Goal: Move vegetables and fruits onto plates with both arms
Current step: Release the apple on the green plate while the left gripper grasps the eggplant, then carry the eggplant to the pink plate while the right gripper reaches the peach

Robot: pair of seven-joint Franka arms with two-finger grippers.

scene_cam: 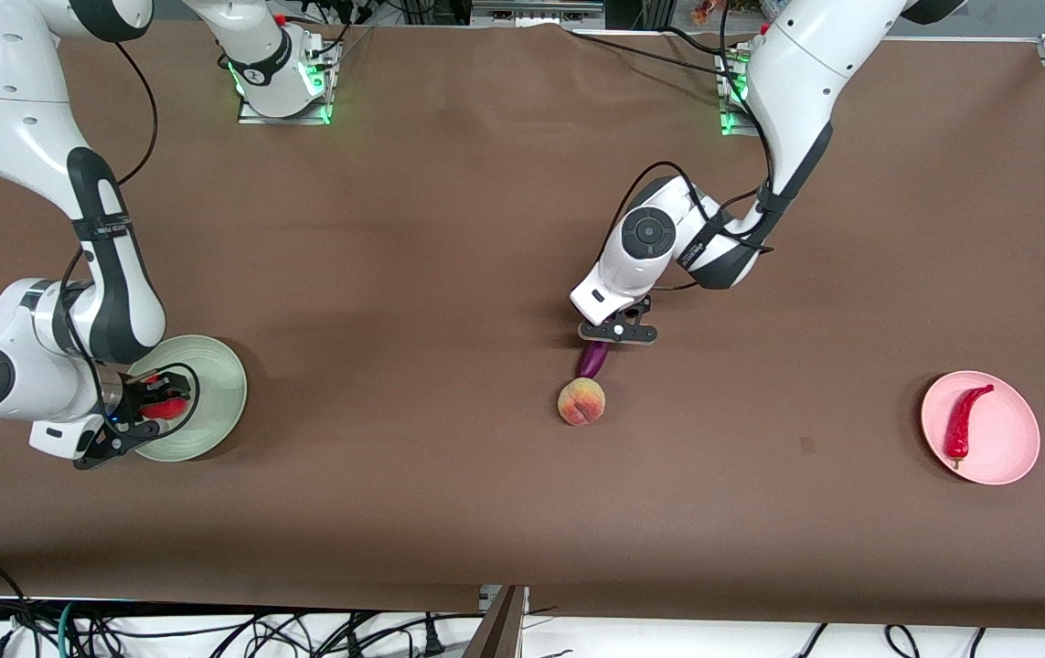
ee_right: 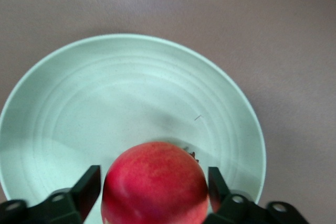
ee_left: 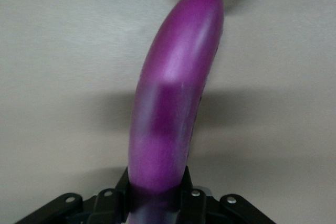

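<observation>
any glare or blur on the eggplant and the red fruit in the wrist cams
Left wrist view: the eggplant carries a soft pale sheen along its length, its end by the left gripper blurred, a faint shadow beside it. Right wrist view: the red fruit is slightly soft, shadowing the mint green plate.

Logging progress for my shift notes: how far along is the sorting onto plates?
Done: the chili pepper lies on the pink plate. In hand: the right gripper stands open around the red fruit on the green plate; the left gripper closes on the eggplant. Left: the peach, touching the eggplant's tip.
</observation>
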